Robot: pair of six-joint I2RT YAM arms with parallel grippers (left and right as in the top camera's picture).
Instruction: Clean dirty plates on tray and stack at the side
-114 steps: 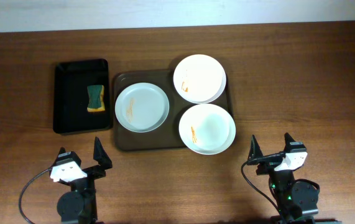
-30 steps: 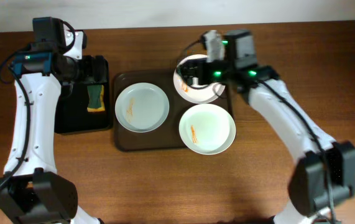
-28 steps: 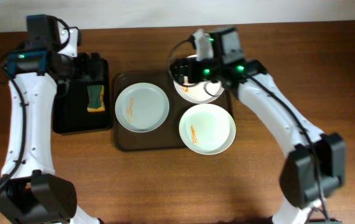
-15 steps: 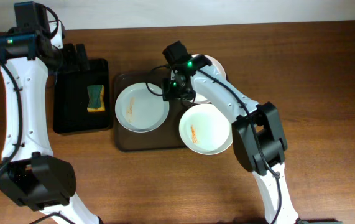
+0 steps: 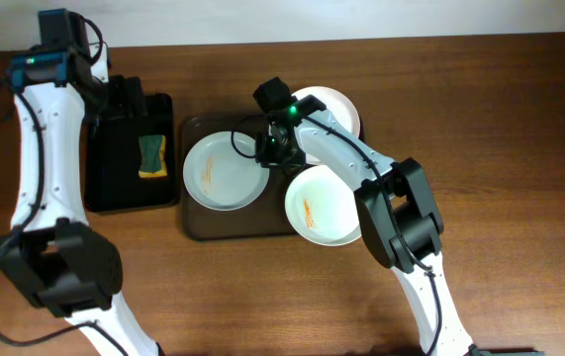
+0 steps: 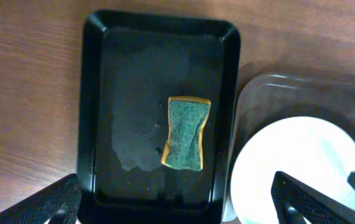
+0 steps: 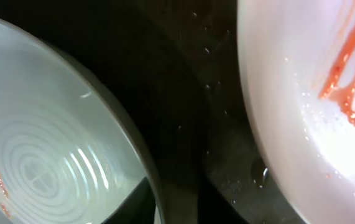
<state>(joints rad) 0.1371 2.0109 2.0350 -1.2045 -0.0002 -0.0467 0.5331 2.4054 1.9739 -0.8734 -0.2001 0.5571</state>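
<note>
Brown and low-rimmed, the tray (image 5: 262, 220) lies flat with its long axis running left to right across the table (image 5: 519, 178). Three round plates sit face up on it. The left plate (image 5: 218, 173) lies wholly inside the rim. The far-right plate (image 5: 333, 107) overhangs the tray's far side and the near-right plate (image 5: 329, 206) its right side. Faint orange smears show on the left and near-right plates.

The right gripper (image 5: 272, 150) is low over the tray, between the left plate and the far-right plate and close to the left plate's right rim. In the right wrist view, one dark finger (image 7: 130, 202) shows over a plate's inner face. The other finger cannot be told from the dark tray floor, but the jaws are slightly open; whether they are moving cannot be judged.

The left gripper (image 6: 174, 196) hangs above the black tray (image 6: 96, 124), well apart from the plates. Its jaws are spread wide and hold nothing. A green sponge (image 6: 186, 132) lies below it.

The table is brown wood grain, and a pale wall (image 5: 262, 18) borders its far edge.
</note>
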